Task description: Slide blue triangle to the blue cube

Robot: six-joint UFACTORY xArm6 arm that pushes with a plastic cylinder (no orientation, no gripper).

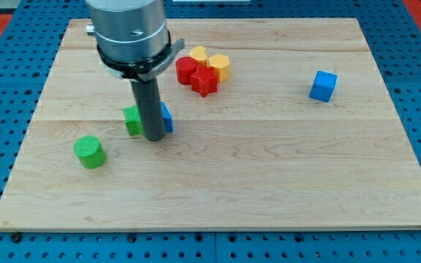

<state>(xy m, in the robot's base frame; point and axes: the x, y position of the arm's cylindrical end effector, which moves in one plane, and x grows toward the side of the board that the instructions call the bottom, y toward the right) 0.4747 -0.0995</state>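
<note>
The blue triangle (166, 119) lies left of the board's centre, mostly hidden behind my rod. The blue cube (323, 85) sits apart at the view's upper right. My tip (154, 137) rests on the board at the triangle's left edge, between it and a green block (132, 120). The rod comes down from the grey arm body at the view's top left.
A green cylinder (89, 152) stands at the lower left. A cluster of two red blocks (204, 81) (187, 69) and two yellow blocks (219, 66) (198, 53) sits at the upper middle. The wooden board (269, 183) lies on a blue pegboard.
</note>
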